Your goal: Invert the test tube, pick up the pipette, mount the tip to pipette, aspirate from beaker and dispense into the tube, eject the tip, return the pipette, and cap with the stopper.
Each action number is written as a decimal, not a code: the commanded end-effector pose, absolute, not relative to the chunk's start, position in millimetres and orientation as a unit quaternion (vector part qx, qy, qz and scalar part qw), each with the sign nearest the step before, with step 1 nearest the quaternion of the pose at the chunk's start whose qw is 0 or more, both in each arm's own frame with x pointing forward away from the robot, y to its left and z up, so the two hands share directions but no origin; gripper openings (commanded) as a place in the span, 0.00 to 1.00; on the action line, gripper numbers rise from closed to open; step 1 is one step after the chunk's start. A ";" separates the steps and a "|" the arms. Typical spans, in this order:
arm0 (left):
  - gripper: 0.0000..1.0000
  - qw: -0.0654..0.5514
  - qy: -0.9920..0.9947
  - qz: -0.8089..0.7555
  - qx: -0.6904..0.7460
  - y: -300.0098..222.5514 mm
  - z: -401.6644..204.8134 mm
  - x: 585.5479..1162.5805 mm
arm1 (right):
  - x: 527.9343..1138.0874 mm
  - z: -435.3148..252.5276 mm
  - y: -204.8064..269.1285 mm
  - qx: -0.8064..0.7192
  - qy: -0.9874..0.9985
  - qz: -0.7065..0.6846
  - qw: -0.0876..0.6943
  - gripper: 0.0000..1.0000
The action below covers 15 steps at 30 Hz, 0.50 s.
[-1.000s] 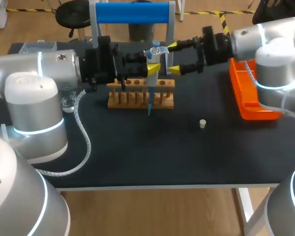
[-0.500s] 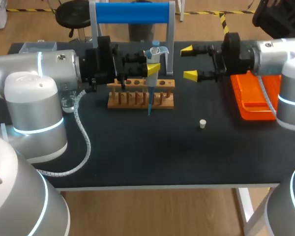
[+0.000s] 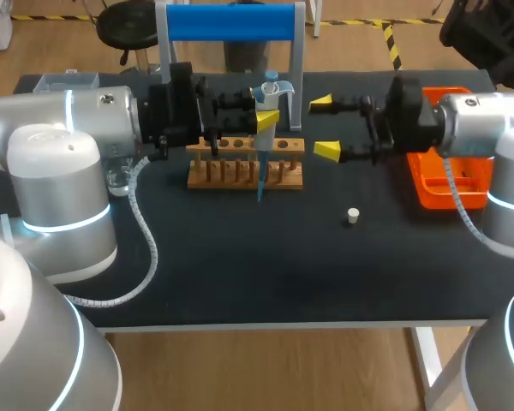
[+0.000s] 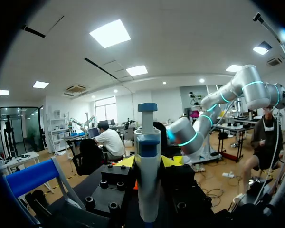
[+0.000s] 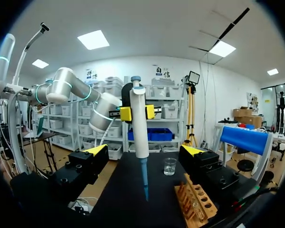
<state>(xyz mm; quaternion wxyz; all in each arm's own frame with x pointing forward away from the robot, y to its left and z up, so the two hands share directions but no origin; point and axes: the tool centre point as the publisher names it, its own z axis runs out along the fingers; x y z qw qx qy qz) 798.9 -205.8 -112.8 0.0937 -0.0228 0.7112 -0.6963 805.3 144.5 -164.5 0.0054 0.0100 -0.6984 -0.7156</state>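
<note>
A second ago the right end effector (image 3: 324, 126) stood with its yellow fingers on either side of the pipette (image 3: 264, 144), near the top centre of the head view. It has since drawn back toward the right of the frame. It now hangs well clear of the pipette, in front of the orange tray (image 3: 441, 193), with its fingers wide apart and nothing between them. The right wrist view agrees, showing the pipette ahead of the open fingers and not touched by them.

The left end effector (image 3: 267, 104) has not shifted. It stays clamped on the upper body of the pipette and holds it upright over the wooden rack (image 3: 246, 167). The blue tip (image 3: 260, 184) is mounted and points down in front of the rack.

Despite the retreat, the right arm's share of work at the pipette is not done, though the left arm holds it alone for now. The tip has not yet been ejected, and the pipette has not been returned. The stopper (image 3: 353, 215) lies untouched on the worktop (image 3: 240, 257) at lower right of centre, so capping is still to come. The beaker (image 5: 170, 166) stands beyond the pipette in the right wrist view.
</note>
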 end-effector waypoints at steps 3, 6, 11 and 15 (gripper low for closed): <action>0.00 0.097 0.710 -0.697 -0.025 -207.8 -113.6 798.0 | 797.4 -163.8 155.3 0.020 -0.696 -0.718 0.009 1.00; 0.00 0.097 0.710 -0.697 -0.025 -207.8 -113.6 798.0 | 793.5 -161.1 163.5 0.026 -0.691 -0.722 0.009 1.00; 0.00 0.097 0.710 -0.697 -0.025 -207.8 -113.6 798.0 | 792.2 -161.2 176.7 0.033 -0.690 -0.723 0.007 1.00; 0.00 0.097 0.710 -0.697 -0.025 -207.8 -113.6 798.0 | 794.1 -159.2 185.6 0.035 -0.689 -0.724 0.010 1.00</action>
